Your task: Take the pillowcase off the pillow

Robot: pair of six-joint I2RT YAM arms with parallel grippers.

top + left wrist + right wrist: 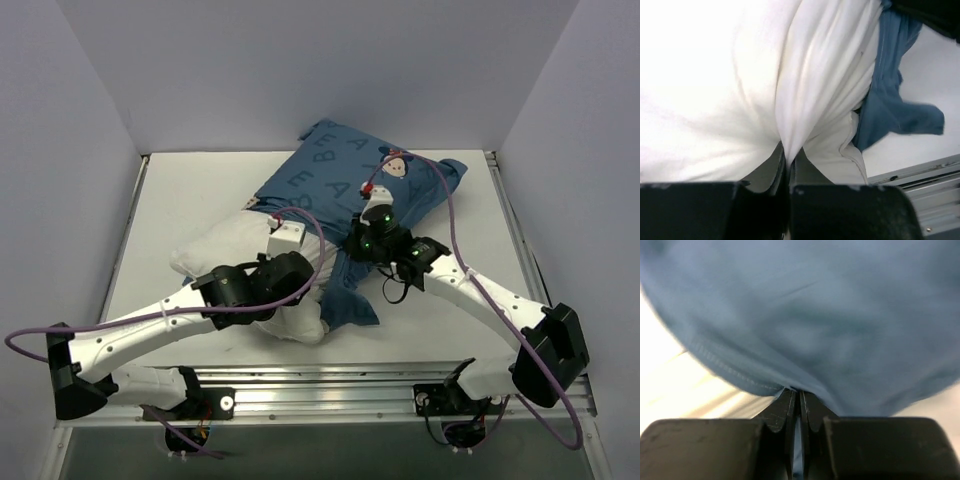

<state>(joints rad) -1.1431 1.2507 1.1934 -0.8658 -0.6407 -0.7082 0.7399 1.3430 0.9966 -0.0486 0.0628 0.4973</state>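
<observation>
As left jaws nip pillow [715, 75], right, seemingly, pillowcase [840, 315].

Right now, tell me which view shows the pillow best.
Left wrist: the white pillow fills the frame, its fabric pinched in the left gripper. Top external shows it partly covered by the pillowcase. Right wrist shows mainly pillowcase.

I see, upper centre: pillowcase [320, 180] soft matt blue cloth, stitched hem. Left of it, pillow [715, 90] smooth white fabric, creased. Matt white table [190, 190]. Bottom: brushed metal rail [330, 385], glossy white plastic arm shells [150, 330].
</observation>
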